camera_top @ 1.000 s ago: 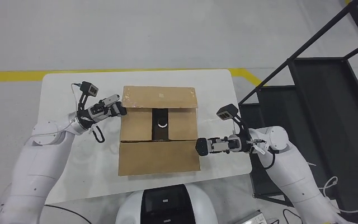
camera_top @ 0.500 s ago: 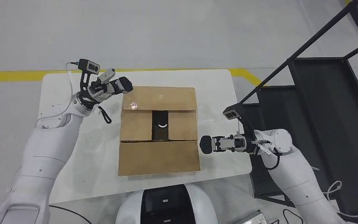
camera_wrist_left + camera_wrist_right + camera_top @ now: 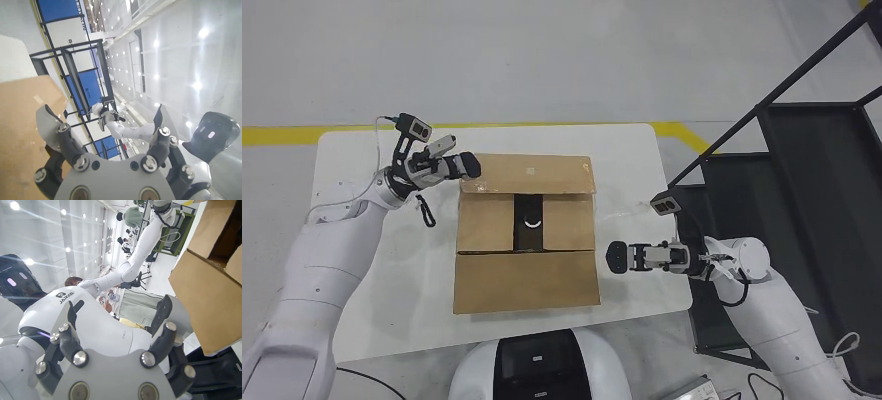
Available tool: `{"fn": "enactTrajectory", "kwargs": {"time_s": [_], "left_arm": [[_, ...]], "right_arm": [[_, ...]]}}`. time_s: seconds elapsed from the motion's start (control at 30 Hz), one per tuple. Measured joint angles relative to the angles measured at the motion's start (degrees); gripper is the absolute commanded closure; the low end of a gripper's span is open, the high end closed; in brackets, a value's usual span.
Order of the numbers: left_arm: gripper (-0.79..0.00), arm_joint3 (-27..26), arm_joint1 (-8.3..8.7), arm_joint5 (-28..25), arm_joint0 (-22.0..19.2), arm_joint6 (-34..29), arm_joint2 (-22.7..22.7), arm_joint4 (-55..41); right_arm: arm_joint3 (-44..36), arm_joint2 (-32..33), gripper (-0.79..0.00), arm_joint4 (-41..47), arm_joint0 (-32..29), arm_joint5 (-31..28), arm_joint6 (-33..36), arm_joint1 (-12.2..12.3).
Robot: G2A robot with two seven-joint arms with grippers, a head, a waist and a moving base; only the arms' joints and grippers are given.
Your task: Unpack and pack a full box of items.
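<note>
Both spread, empty | left end effector [image 3: 467,163] at box [image 3: 527,285] corner | right end effector [image 3: 612,257] beside box

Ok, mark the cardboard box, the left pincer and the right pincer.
cardboard box [image 3: 527,283]: top view, on the flap nearest the robot.
left pincer [image 3: 470,164]: top view, midway between its fingertips, at the box's far corner.
right pincer [image 3: 610,256]: top view, midway between its fingertips, beside the box.

White table [image 3: 362,200] carries cardboard box [image 3: 527,270], flaps partly shut, at centre.
</note>
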Motion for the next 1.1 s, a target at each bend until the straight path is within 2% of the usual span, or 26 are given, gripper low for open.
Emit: {"fn": "enactTrajectory", "kwargs": {"time_s": [0.1, 0.2, 0.3, 0.4, 0.53, 0.73, 0.9, 1.1], "left_arm": [[-0.785, -2.05, 1.23, 1.88, 3.13, -5.09, -2.59, -0.06], [-0.785, -5.55, 2.4, 3.62, 6.48, -6.94, -4.73, 2.49], [-0.785, -7.31, 3.29, 3.07, 9.17, -6.32, -6.07, 7.16], [-0.785, -6.47, 3.28, 2.75, 9.71, -3.55, -5.86, 9.57], [-0.785, -5.34, 2.6, 4.61, 8.4, 0.92, -4.21, 11.03], [-0.785, -3.21, 1.02, 5.41, 5.64, 2.06, -2.84, 3.0], [-0.785, -0.8, -0.66, 3.56, 2.11, 3.38, -1.04, -1.02], [-0.785, 4.5, -3.09, -2.37, -3.39, 9.06, 2.24, 0.09]], "right_arm": [[0.06, -0.23, -0.785, 0.04, 0.14, 0.25, 0.25, -0.06], [0.16, -0.62, -0.785, -0.2, 0.4, 0.63, 0.63, -0.11], [0.36, -0.97, -0.785, -0.35, 0.57, 0.81, 0.81, -0.17], [0.62, -1.14, -0.785, -0.55, 0.61, 0.79, 0.79, -0.21], [0.68, -1.0, -0.785, -0.54, 0.46, 0.74, 0.74, -0.21], [0.69, -0.37, -0.785, -0.07, 0.08, 0.66, 0.66, -0.19], [0.83, -0.14, -0.785, -0.12, -0.11, 0.65, 0.65, -0.21], [1.23, 0.11, -0.785, -0.56, -0.08, 0.53, 0.52, -0.23]]}}
